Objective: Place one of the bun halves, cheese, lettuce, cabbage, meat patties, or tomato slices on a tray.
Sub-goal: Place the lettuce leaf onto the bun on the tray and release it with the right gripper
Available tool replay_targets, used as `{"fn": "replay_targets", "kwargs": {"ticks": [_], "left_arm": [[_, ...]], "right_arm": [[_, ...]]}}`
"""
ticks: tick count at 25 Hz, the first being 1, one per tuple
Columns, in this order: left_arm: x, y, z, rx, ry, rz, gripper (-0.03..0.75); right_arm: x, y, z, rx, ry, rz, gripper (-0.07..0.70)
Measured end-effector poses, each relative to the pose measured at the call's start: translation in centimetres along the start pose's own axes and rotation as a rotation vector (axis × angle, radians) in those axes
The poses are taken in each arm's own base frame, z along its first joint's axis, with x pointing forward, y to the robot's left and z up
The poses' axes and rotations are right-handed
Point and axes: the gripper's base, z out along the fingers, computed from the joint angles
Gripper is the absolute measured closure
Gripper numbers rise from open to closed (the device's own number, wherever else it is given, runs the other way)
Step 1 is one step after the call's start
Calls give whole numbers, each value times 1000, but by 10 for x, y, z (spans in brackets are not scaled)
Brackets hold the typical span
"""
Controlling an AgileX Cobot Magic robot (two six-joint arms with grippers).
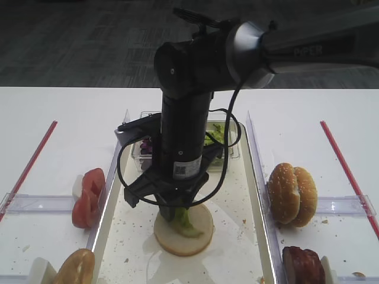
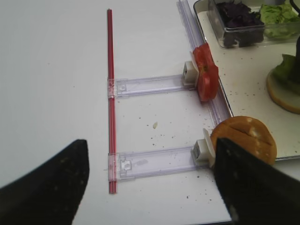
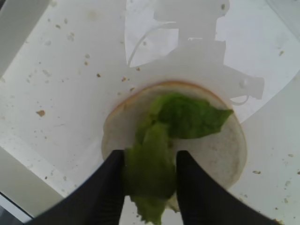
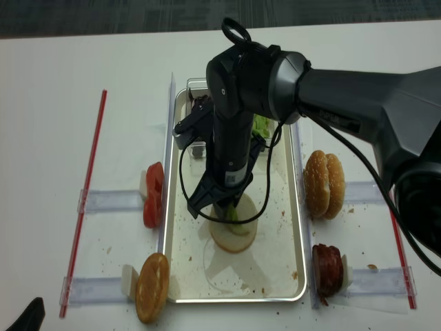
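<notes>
Green lettuce (image 3: 161,140) lay across the pale bun disc (image 3: 220,150) in the middle of the tray (image 1: 249,195) when your right pincer (image 3: 149,185) stood directly over it. The two dark fingers (image 3: 105,192) flanked the near end of the leaf, parted just beyond its width, so whether they were pinching it or had let go could not be told. The far end of the leaf rested flat on the disc. By that showing, the placement looked all but done; what was left to you was a clear release and a lift away. Your left pincer (image 2: 150,183) hung wide open and empty over the bench (image 2: 56,70), well apart from the tray.
</notes>
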Motion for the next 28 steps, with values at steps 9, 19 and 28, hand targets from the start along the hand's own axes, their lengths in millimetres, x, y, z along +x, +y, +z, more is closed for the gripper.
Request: {"fn": "replay_targets", "kwargs": {"ticks": [9,19,28], "left_arm": [[0,0,0,0,0,0,206],[0,0,0,0,0,0,206],[0,0,0,0,0,0,207]], "right_arm": [[0,0,0,2,0,-2,115],[1,-2,0,27,16,-18,3],[4,-1,0,25,44,-21,-1]]}}
